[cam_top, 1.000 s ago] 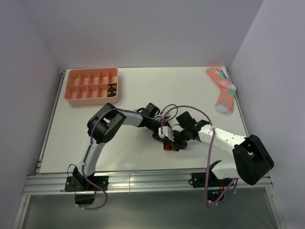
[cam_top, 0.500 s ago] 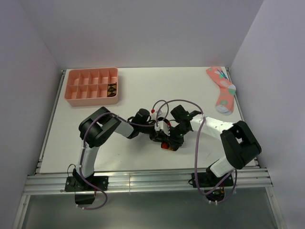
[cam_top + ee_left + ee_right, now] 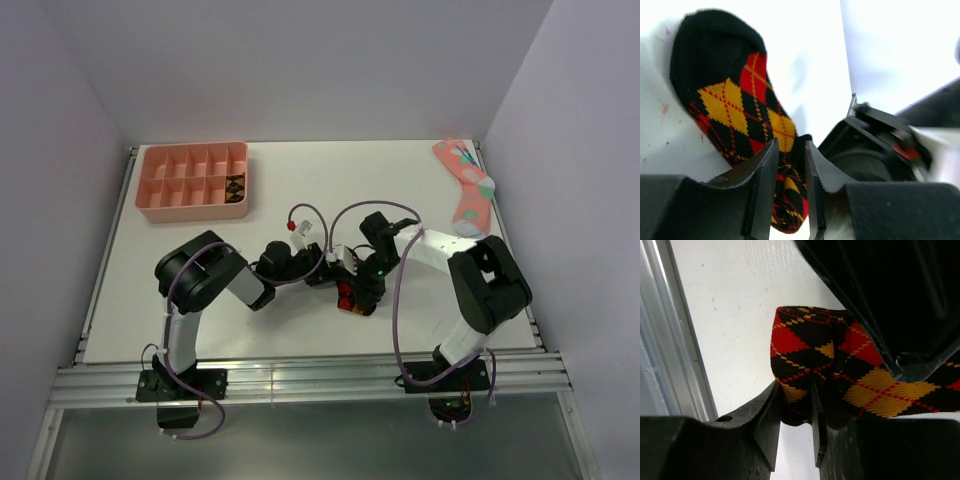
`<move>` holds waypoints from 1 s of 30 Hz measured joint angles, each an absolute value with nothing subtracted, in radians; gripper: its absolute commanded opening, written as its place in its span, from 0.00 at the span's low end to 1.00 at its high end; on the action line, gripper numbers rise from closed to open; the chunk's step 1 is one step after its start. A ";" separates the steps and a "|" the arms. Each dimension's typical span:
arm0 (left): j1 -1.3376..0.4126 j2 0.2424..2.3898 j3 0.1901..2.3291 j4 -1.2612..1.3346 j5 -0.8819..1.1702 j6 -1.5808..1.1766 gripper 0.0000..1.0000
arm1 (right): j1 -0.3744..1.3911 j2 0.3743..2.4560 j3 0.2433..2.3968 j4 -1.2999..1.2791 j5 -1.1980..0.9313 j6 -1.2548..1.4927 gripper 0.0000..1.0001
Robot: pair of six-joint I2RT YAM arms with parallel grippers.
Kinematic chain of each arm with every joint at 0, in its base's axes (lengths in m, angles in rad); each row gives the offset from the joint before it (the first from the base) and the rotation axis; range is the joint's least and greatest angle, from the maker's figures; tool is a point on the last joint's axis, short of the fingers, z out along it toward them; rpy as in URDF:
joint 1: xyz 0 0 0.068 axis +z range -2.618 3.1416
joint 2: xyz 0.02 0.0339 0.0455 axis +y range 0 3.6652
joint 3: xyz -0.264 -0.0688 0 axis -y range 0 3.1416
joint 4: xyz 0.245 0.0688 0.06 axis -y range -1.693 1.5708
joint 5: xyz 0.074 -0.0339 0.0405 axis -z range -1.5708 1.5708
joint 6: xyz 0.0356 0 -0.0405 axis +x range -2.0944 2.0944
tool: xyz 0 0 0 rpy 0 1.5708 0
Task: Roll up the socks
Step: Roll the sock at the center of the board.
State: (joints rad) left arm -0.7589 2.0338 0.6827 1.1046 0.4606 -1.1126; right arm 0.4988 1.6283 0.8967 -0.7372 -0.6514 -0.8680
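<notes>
One of the socks [image 3: 352, 300], black with red and orange diamonds, lies partly rolled at the table's middle. My right gripper [image 3: 358, 290] comes down on it from behind. In the right wrist view the right gripper [image 3: 796, 390] is shut on the rolled end of this sock [image 3: 810, 345]. My left gripper [image 3: 333, 280] reaches in from the left. In the left wrist view the left gripper [image 3: 791, 147] has its jaws a narrow gap apart, astride the sock [image 3: 735, 100], whose flat toe end stretches away on the table. A second argyle sock [image 3: 235, 187] sits rolled in a tray compartment.
The pink compartment tray [image 3: 160, 213] stands at the back left. A pink sock [image 3: 468, 187] with teal marks lies at the back right. The metal rail [image 3: 670, 340] of the near table edge runs close beside the right gripper.
The left gripper has shifted a little toward the back of the table, and the right gripper has stayed in place. The left gripper's jaws have parted from shut. The right gripper keeps its grip.
</notes>
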 measured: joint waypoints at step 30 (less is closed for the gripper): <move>-0.952 1.723 0.675 0.776 0.231 -0.481 0.41 | 0.364 2.055 1.292 -1.248 -0.715 -0.879 0.24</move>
State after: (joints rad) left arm -0.9520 1.7233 0.6746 0.7761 0.2310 -0.4812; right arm 0.3637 2.0548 1.2919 -1.2480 -0.7151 -0.8791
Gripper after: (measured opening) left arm 0.405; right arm 0.308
